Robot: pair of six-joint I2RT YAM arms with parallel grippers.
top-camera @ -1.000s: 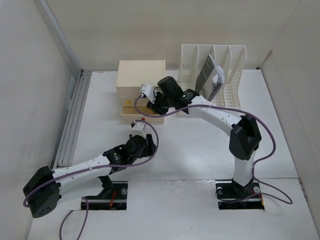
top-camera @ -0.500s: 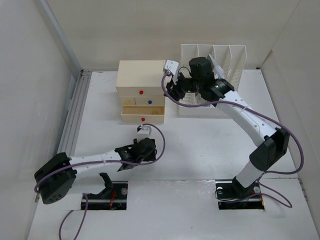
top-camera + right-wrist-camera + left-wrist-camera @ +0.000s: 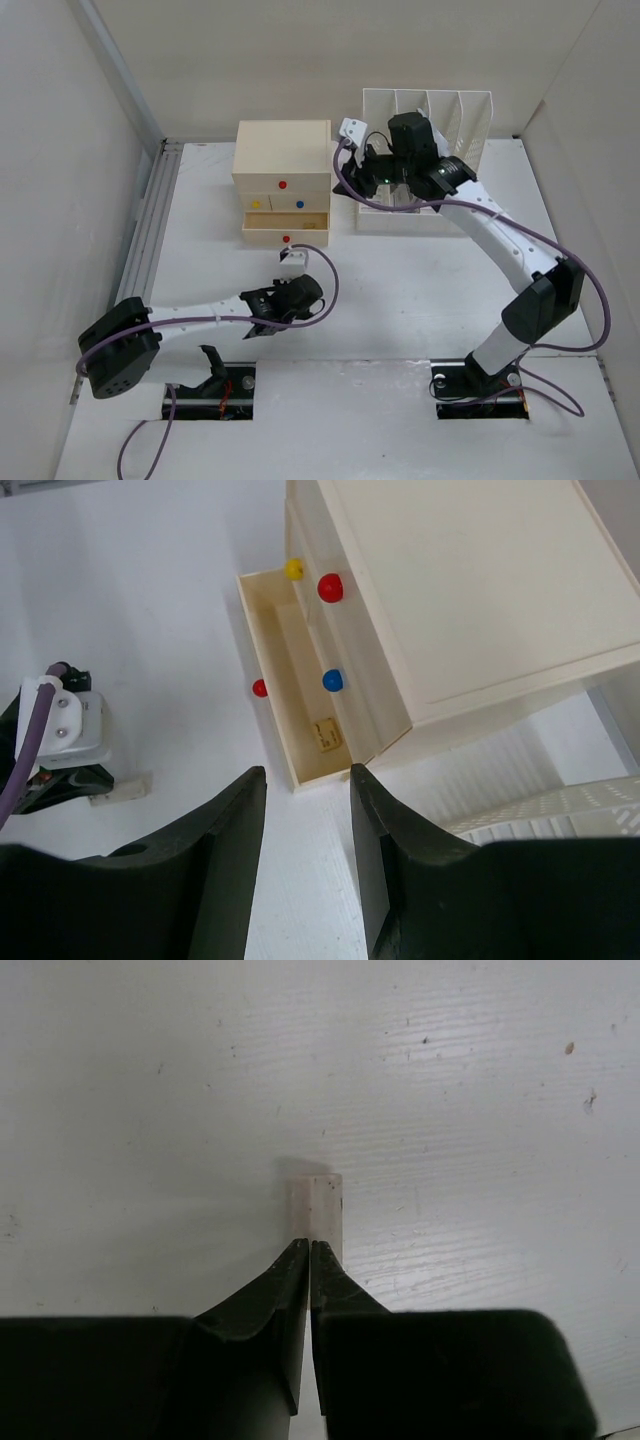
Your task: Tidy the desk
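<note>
The desk point(image 3: 400, 290) is a broad white tabletop. A small cream block point(image 3: 318, 1205) lies flat on it, also seen as the block point(image 3: 120, 788) in the right wrist view. My left gripper point(image 3: 308, 1245) is shut, its tips right at the block's near end, with nothing visible between the jaws. In the top view the left gripper point(image 3: 291, 264) sits low just in front of the drawer box. My right gripper point(image 3: 307, 772) is open and empty, hovering above the desk beside the box; the top view shows the right gripper point(image 3: 348, 172) between box and rack.
The cream drawer box point(image 3: 283, 150) has red, yellow and blue knobs, and its bottom drawer point(image 3: 287, 228) is pulled open with a small tan item point(image 3: 325, 734) inside. A white slotted file rack point(image 3: 440, 110) stands at the back right. A metal rail point(image 3: 150, 240) runs along the left edge.
The left gripper has gone from half open to shut and moved lower. The right arm swung away from the drawer front, up and right toward the rack, uncovering the open bottom drawer.
</note>
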